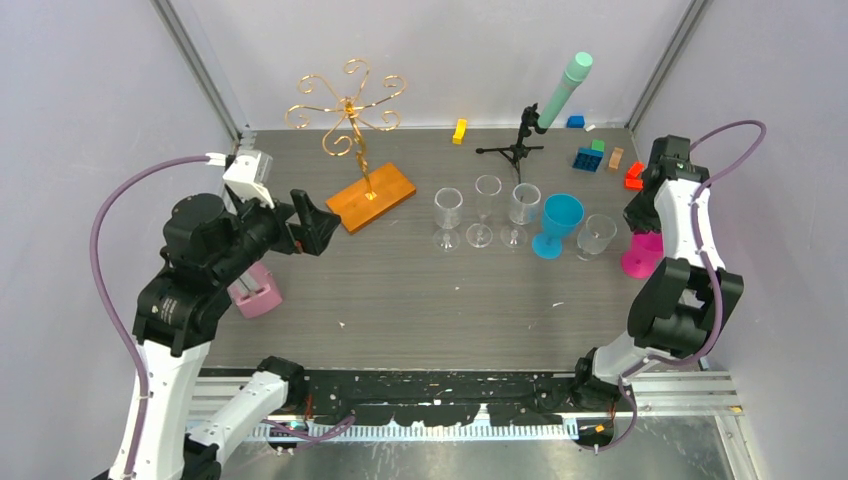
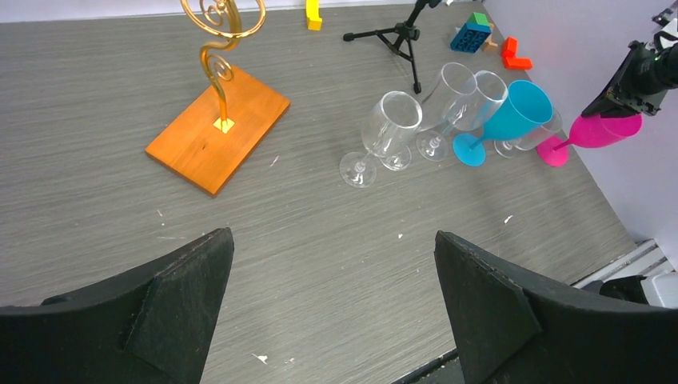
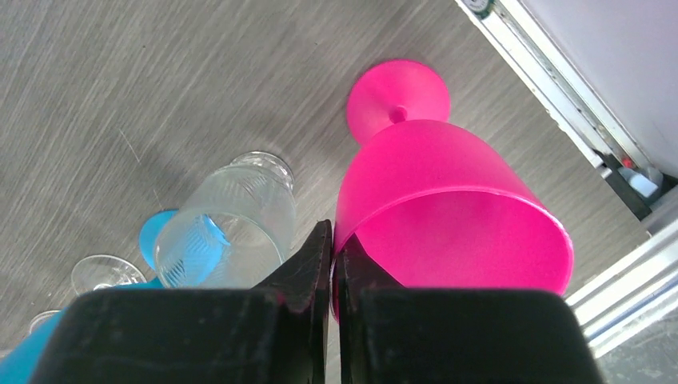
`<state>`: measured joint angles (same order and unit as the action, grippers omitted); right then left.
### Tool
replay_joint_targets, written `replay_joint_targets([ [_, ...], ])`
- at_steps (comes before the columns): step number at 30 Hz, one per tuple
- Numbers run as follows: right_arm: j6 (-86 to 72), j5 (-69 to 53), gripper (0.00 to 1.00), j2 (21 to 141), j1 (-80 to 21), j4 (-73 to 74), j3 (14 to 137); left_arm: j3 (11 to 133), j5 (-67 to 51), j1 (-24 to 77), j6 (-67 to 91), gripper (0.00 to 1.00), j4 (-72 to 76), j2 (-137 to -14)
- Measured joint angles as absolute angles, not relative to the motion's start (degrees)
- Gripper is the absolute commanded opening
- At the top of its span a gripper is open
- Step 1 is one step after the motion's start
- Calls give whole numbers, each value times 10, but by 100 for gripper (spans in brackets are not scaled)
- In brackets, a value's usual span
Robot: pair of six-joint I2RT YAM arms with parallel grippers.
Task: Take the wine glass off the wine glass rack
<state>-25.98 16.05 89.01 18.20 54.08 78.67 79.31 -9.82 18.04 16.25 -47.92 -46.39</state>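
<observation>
Right gripper [image 3: 333,240] jaws are pinched almost shut on the rim wall of the pink wine glass [image 3: 448,216]. It's a rim pinch from above because the bowl is too wide to span. The glass is upright at the far right edge of the table [image 1: 400,290], just beside the row of clear glasses [image 1: 485,210] and the blue goblet [image 1: 558,225], with its foot looking down on or right at the surface. Left gripper [image 2: 333,236] jaws are spread wide with nothing in them. I have it parked high, facing the orange base of the wine glass rack [image 1: 375,195], probably on standby to steady the rack. The rack's gold curls are bare, with no glass hanging anywhere I can see. I judge this is the pick-up. Next I'd lift straight up. The risk is snagging the rim and tipping the glass into its neighbours or off the edge.
</observation>
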Motion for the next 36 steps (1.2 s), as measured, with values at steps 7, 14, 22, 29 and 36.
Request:
replay_joint_targets([
  [7, -248, 109, 36, 920, 206, 517, 814, 793, -79, 180, 166, 100, -496, -479],
  [14, -239, 89, 73, 934, 211, 508, 826, 793, -57, 180, 177, 100, -522, -493],
  [22, -230, 108, 90, 870, 210, 515, 848, 792, -36, 180, 179, 100, -549, -491],
  [29, -270, 111, 91, 680, 147, 489, 808, 777, -18, 180, 189, 100, -552, -463],
  [36, -304, 71, 92, 477, 96, 479, 732, 777, 7, 180, 191, 100, -553, -427],
])
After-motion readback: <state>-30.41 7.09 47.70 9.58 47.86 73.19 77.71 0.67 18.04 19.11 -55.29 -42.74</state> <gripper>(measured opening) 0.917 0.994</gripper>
